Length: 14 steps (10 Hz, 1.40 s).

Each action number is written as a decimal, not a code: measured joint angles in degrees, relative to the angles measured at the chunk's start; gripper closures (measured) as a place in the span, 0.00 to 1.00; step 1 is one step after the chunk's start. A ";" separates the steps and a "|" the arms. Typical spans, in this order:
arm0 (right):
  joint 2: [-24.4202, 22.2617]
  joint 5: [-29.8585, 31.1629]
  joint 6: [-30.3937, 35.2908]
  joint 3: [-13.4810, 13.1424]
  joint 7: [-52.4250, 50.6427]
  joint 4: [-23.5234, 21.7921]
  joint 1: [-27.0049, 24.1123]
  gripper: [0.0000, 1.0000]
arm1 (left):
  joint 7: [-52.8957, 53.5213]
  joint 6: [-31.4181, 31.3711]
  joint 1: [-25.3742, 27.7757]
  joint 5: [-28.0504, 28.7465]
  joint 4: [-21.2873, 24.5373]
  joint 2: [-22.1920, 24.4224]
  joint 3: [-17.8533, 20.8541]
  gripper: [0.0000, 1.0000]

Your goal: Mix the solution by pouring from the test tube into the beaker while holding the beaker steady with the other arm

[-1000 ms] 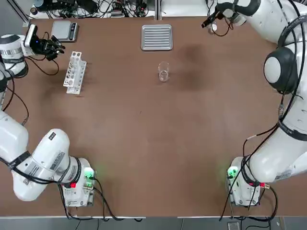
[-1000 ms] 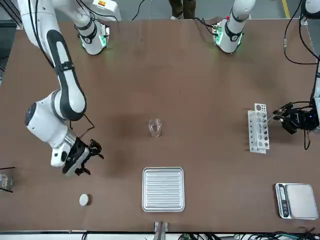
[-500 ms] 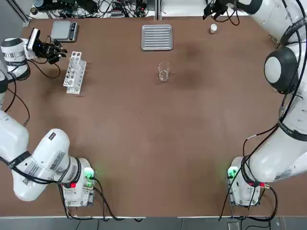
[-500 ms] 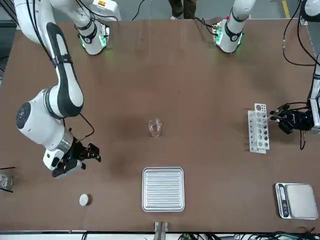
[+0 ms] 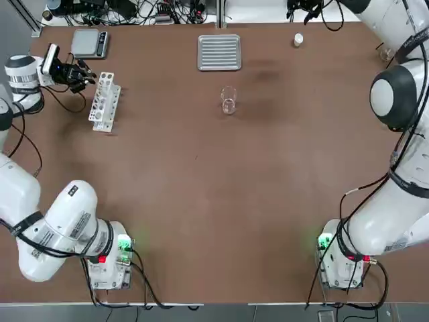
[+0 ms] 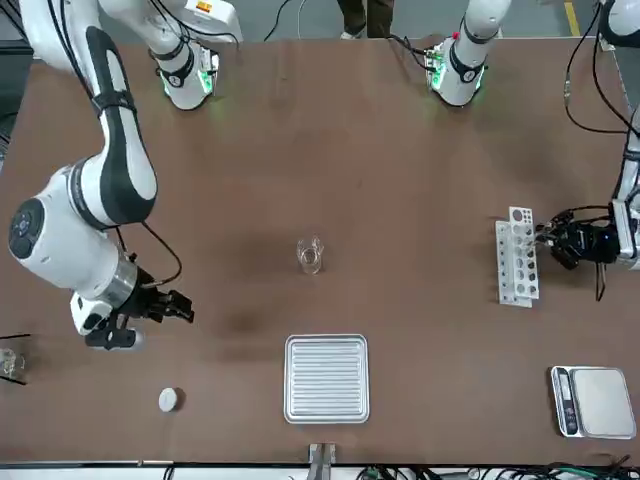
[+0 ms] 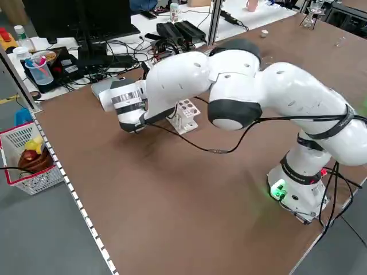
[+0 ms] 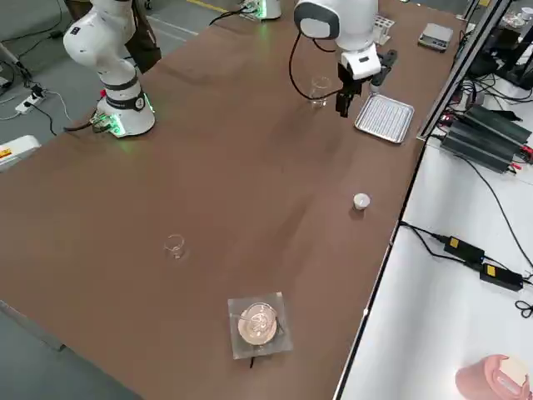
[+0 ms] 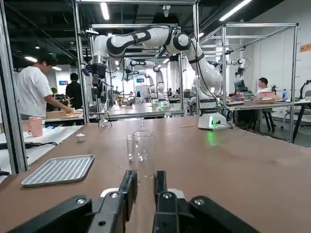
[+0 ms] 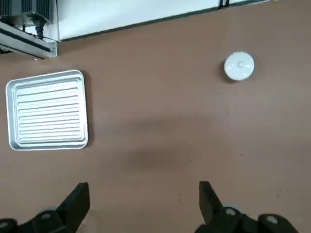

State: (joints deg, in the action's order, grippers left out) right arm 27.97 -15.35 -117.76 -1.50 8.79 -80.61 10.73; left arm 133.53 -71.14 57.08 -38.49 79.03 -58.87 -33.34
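Note:
The beaker (image 5: pixel 228 100) stands alone mid-table, also in the front view (image 6: pixel 310 256). My left gripper (image 5: pixel 82 70) hovers at the table's far left beside the white tube rack (image 5: pixel 104 100). It is shut on a thin clear test tube (image 9: pixel 144 154), which stands upright between its fingers in the left wrist view. My right gripper (image 5: pixel 305 8) is over the right part of the table, well away from the beaker. In the right wrist view its fingers (image 10: pixel 80 199) stand wide apart, open and empty, above bare tabletop.
A ribbed metal tray (image 5: pixel 219 51) lies beyond the beaker. A white round cap (image 5: pixel 298 40) sits near the right gripper. A small scale (image 5: pixel 90 41) is at the far left corner. A tiny glass vessel (image 8: pixel 174 244) and a dish (image 8: pixel 258 323) sit at the right end.
The right gripper has moved slightly further right, staying open. The left gripper has shifted slightly toward the rack, still shut on the tube.

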 joint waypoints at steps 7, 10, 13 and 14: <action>-1.70 1.50 13.13 0.10 8.29 5.15 0.18 0.00 | 0.00 -2.76 -0.57 1.12 0.21 -1.28 0.28 0.79; -4.55 5.39 17.67 -0.13 8.71 6.54 -0.08 0.00 | 0.00 -3.14 -0.94 1.12 0.34 -1.59 0.54 0.79; -9.03 7.18 20.47 -2.05 6.87 5.86 -2.63 0.00 | 0.00 -3.55 -0.99 1.12 0.32 -2.36 0.59 0.79; -11.29 8.51 21.05 -2.94 3.55 4.40 -3.12 0.00 | 0.00 -3.59 -1.05 1.12 0.31 -2.58 0.59 0.79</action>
State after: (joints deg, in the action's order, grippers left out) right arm 16.68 -6.84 -96.71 -4.44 12.33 -76.21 7.61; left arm 133.53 -74.73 56.04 -37.37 79.34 -61.45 -32.75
